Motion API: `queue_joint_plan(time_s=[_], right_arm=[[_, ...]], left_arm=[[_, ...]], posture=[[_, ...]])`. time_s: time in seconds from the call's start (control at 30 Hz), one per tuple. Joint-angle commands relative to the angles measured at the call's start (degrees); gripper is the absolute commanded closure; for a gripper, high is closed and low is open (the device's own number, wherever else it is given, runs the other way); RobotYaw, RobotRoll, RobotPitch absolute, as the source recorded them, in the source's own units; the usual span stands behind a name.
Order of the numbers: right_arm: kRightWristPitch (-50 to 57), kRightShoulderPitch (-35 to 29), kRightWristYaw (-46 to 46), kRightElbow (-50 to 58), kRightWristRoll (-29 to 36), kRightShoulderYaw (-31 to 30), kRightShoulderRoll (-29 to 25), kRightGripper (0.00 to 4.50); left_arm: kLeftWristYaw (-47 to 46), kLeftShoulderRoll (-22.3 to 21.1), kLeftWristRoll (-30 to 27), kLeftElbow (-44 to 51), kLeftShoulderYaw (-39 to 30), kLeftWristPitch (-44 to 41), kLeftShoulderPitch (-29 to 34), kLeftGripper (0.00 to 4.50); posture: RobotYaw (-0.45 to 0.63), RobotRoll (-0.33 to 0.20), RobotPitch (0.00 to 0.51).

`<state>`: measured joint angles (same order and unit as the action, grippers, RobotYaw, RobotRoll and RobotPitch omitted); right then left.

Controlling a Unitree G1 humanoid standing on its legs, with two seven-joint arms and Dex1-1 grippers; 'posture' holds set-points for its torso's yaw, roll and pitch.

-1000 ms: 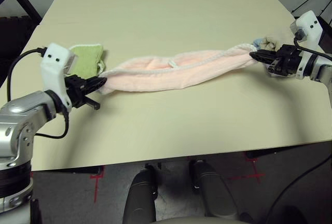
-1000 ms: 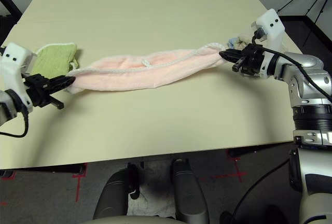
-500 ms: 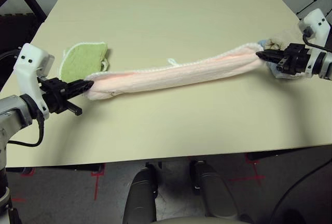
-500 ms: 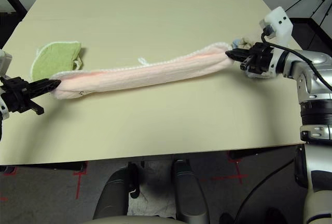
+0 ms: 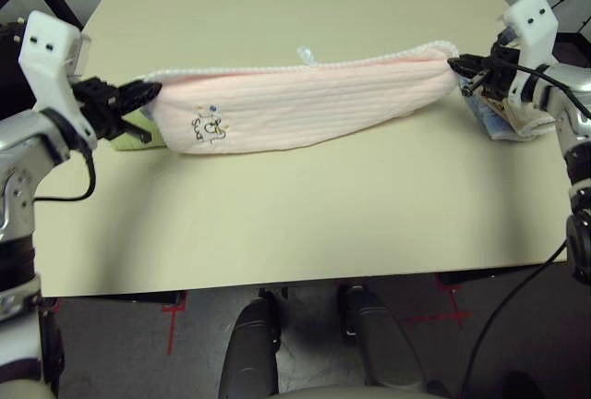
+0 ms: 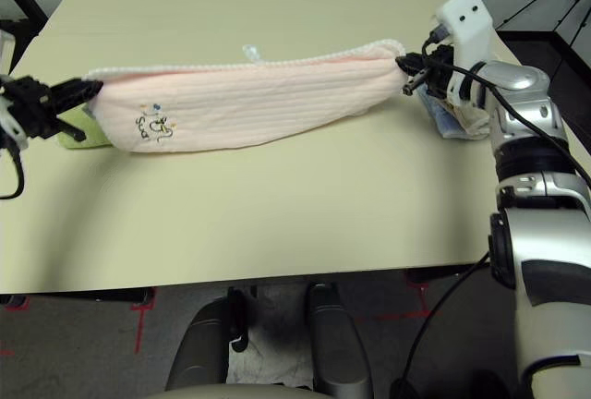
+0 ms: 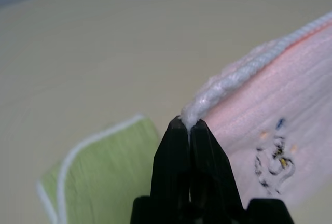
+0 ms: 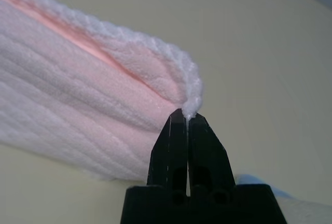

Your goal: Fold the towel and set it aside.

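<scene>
Table (image 5: 305,214): bare near edge. Towel (image 5: 305,108): pale pink, embroidered mark showing, stretched side to side above the table, long axis running straight between both end effectors, lower edge sagging toward the tabletop. Left end effector (image 5: 148,91): clamped tight on the towel's left top corner. Right end effector (image 5: 455,64): clamped tight on the right top corner. Green cloth (image 7: 98,177): under the left corner. Beige-and-blue bundle (image 5: 508,124): beneath the right wrist.
</scene>
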<state>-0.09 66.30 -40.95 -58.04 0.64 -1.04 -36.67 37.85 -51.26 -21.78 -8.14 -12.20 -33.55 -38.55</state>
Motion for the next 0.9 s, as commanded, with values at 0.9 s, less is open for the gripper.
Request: queue_joint_plan(time_s=[0.9], right_arm=[[11.12, -17.36, -16.65, 20.69, 11.10, 6.70, -7.75, 4.50]], left_arm=[[-0.11, -2.24, -2.25, 19.44, -8.49, -7.49, 20.19, 4.47]], posture=[[-0.16, 0.000, 0.224]])
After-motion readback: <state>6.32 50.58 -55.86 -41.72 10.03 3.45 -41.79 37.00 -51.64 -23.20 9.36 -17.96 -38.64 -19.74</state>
